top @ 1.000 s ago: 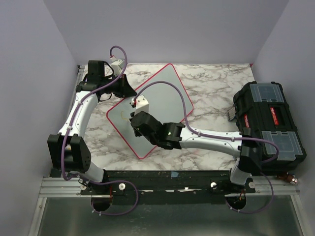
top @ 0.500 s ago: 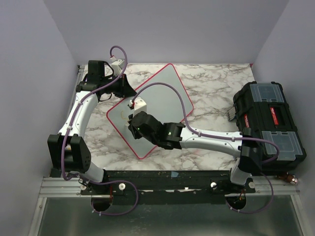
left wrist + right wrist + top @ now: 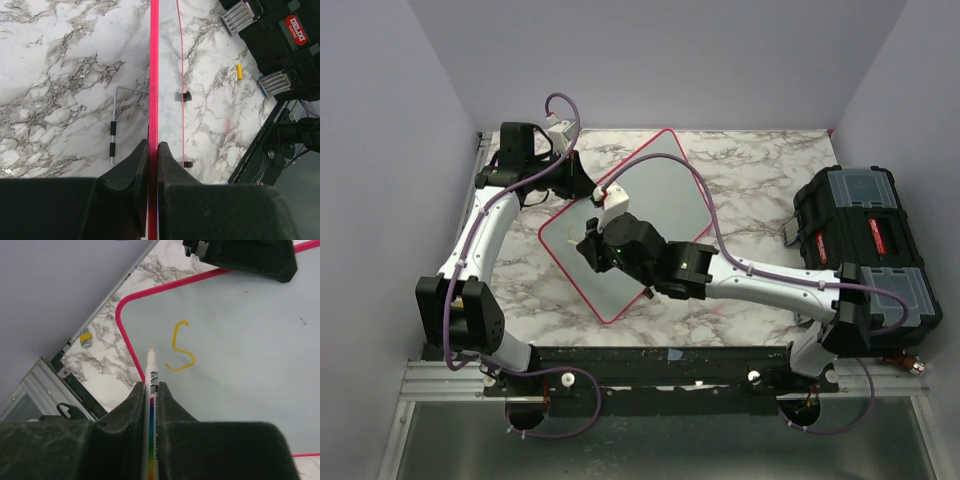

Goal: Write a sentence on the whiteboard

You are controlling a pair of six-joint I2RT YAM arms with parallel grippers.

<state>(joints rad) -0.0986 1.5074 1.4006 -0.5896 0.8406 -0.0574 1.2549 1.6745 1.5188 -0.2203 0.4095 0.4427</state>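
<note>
The whiteboard [image 3: 660, 190] lies at an angle on the marble table, pale grey with a red-pink rim. My left gripper [image 3: 582, 185] is shut on its far-left rim, which the left wrist view shows edge-on [image 3: 154, 75] between my fingers [image 3: 153, 147]. My right gripper [image 3: 590, 250] is shut on a white marker [image 3: 151, 385] over the board's left corner. The marker tip points at the board [image 3: 250, 350] just left of a single yellow S-shaped stroke [image 3: 180, 347]. No other writing of the sentence shows.
A black toolbox [image 3: 865, 240] stands at the right edge of the table and also shows in the left wrist view [image 3: 280, 40]. A bent metal wire [image 3: 116, 125] and a small yellow piece [image 3: 239, 71] lie on the marble. Grey walls close in on three sides.
My right arm has risen a little over the board, with the marker in it. My left gripper keeps its hold on the rim.
</note>
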